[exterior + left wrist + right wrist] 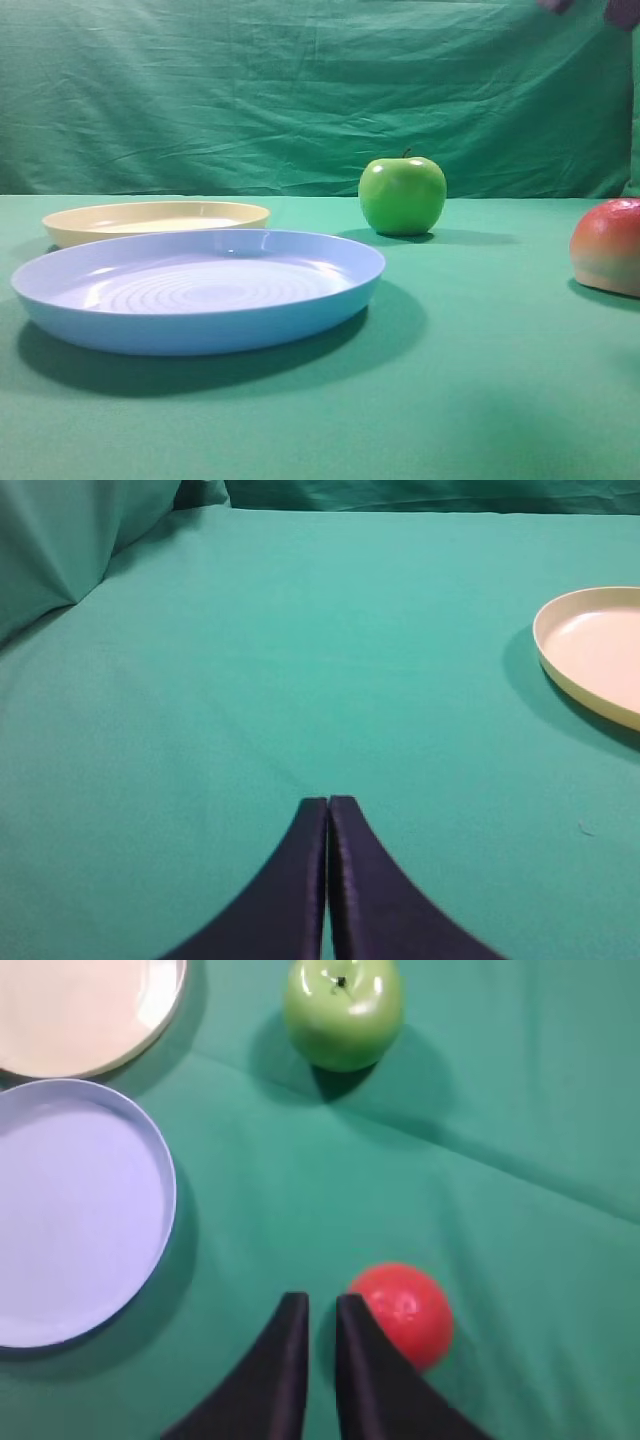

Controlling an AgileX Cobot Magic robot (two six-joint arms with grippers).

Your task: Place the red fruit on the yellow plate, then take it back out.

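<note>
Red fruit [404,1312] is what you want to look at first: in your right wrist view it sits on the green cloth [520,1160] just beside the right gripper [320,1305], off to that view's right of the fingertips and not between them. The fingers there stand nearly together with only a thin slit of cloth showing, and nothing is held in that slit, so you have a narrowed, empty claw next to the fruit rather than on it; whether a finger actually touches the fruit's skin you cannot tell from this angle. In the high view the same fruit shows at the right edge, cut off by the frame, resting on the cloth with its red top and paler underside. Your left gripper [328,802] is pressed fully together in its own wrist view, holding nothing, above bare cloth. Moving farther out, the light blue plate [200,290] lies nearest the high camera on the left, with nothing in it. Just behind it is the yellow plate [150,220], also with nothing on it, well apart from the fruit. Farthest back, the green apple [402,195] stands upright, stem up, before the green backdrop [300,90].
</note>
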